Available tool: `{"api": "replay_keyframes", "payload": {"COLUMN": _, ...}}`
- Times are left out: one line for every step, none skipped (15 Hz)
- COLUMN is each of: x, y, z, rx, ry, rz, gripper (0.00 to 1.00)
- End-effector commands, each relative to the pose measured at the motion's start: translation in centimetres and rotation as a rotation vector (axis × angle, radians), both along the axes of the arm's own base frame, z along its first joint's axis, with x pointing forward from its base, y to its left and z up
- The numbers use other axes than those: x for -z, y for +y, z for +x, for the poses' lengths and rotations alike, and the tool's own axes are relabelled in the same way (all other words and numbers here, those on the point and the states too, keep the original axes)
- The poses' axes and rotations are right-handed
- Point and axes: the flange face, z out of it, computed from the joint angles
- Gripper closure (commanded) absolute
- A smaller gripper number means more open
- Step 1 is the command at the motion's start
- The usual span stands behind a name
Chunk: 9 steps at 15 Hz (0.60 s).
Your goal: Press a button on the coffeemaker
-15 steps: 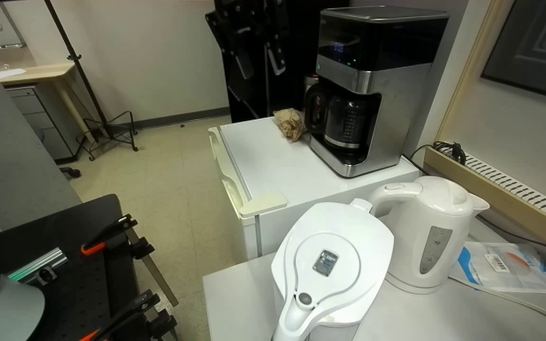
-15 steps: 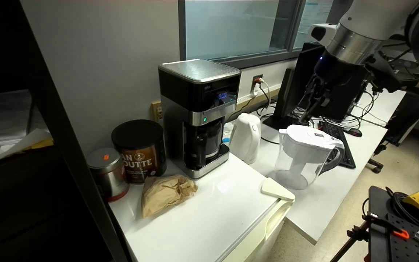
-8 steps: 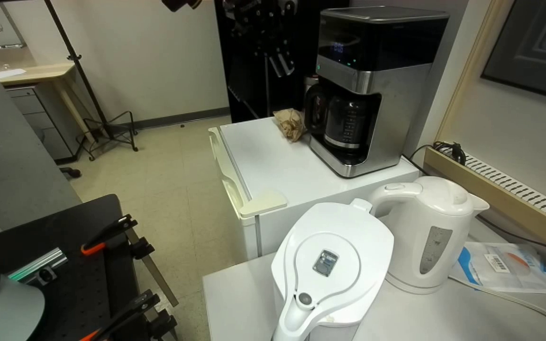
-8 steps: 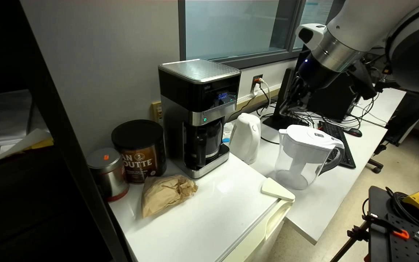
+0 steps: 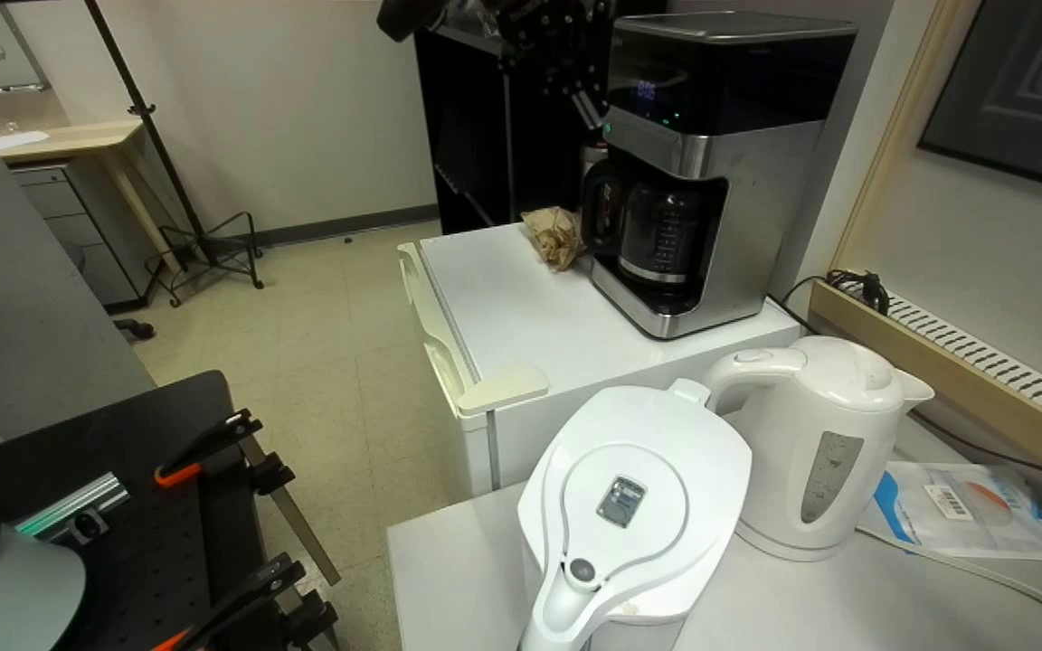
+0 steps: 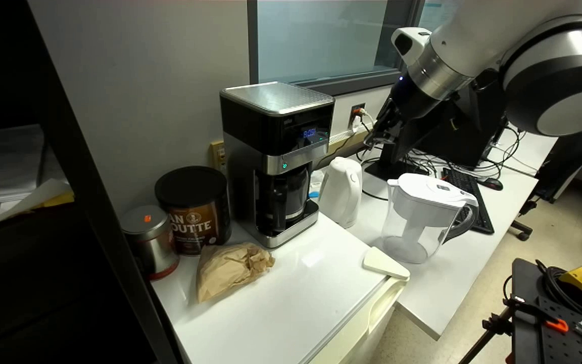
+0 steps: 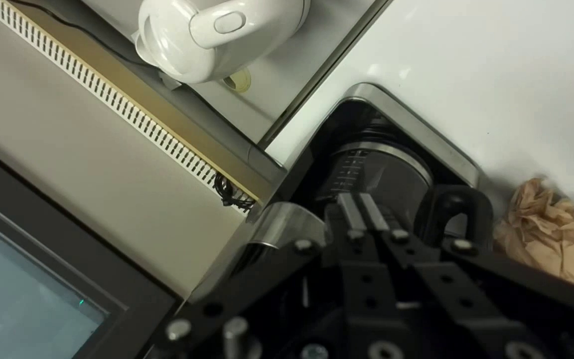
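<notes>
Coffeemaker [image 5: 747, 181], tall boxy black/silver w/ dark glass carafe [image 5: 666, 226], upright on white boxy cabinet [image 5: 530, 316], approx 2 o'clock in an exterior view. Black metal 2-finger end effector [image 7: 362, 209] closed, at coffeemaker's 10 o'clock there, near but apart. White plastic kettle [image 5: 783, 461] at its approx 5 o'clock, on white desk [image 5: 449, 570].

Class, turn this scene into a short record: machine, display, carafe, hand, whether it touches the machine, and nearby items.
Machine: coffeemaker, upright on a white surface
Display: lit, blue digits
Carafe: dark, inside the coffeemaker
Hand: shut, holding nothing
Touching: no, a gap shows in an exterior view
Near coffeemaker: paper bag, large can
On white desk: kettle, filter pitcher
</notes>
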Motion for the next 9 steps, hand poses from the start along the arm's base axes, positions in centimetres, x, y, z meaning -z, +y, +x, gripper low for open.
{"api": "replay_keyframes", "payload": {"x": 0.5, "y": 0.3, "z": 2.9, "rx": 0.009, "ry": -0.066, "rz": 0.003, "gripper": 0.96}}
{"api": "replay_keyframes", "payload": {"x": 0.7, "y": 0.4, "z": 3.5, "rx": 0.013, "ry": -0.081, "rz": 0.004, "gripper": 0.97}}
{"api": "replay_keyframes", "payload": {"x": 0.9, "y": 0.4, "z": 4.1, "rx": 0.016, "ry": -0.093, "rz": 0.004, "gripper": 0.96}}
{"api": "replay_keyframes", "payload": {"x": 1.1, "y": 0.5, "z": 4.7, "rx": 0.018, "ry": -0.103, "rz": 0.002, "gripper": 0.96}}
{"api": "replay_keyframes", "payload": {"x": 1.3, "y": 0.7, "z": 5.3, "rx": 0.019, "ry": -0.112, "rz": 0.002, "gripper": 0.96}}
{"api": "replay_keyframes", "payload": {"x": 1.5, "y": 0.8, "z": 5.8, "rx": 0.020, "ry": -0.119, "rz": 0.004, "gripper": 0.96}}
{"api": "replay_keyframes", "payload": {"x": 1.8, "y": 1.0, "z": 6.3, "rx": 0.021, "ry": -0.124, "rz": 0.007, "gripper": 0.96}}
{"api": "replay_keyframes", "payload": {"x": 2.1, "y": 1.1, "z": 6.8, "rx": 0.022, "ry": -0.128, "rz": 0.011, "gripper": 0.96}}
{"api": "replay_keyframes", "payload": {"x": 2.3, "y": 1.3, "z": 7.2, "rx": 0.020, "ry": -0.131, "rz": 0.013, "gripper": 0.96}}
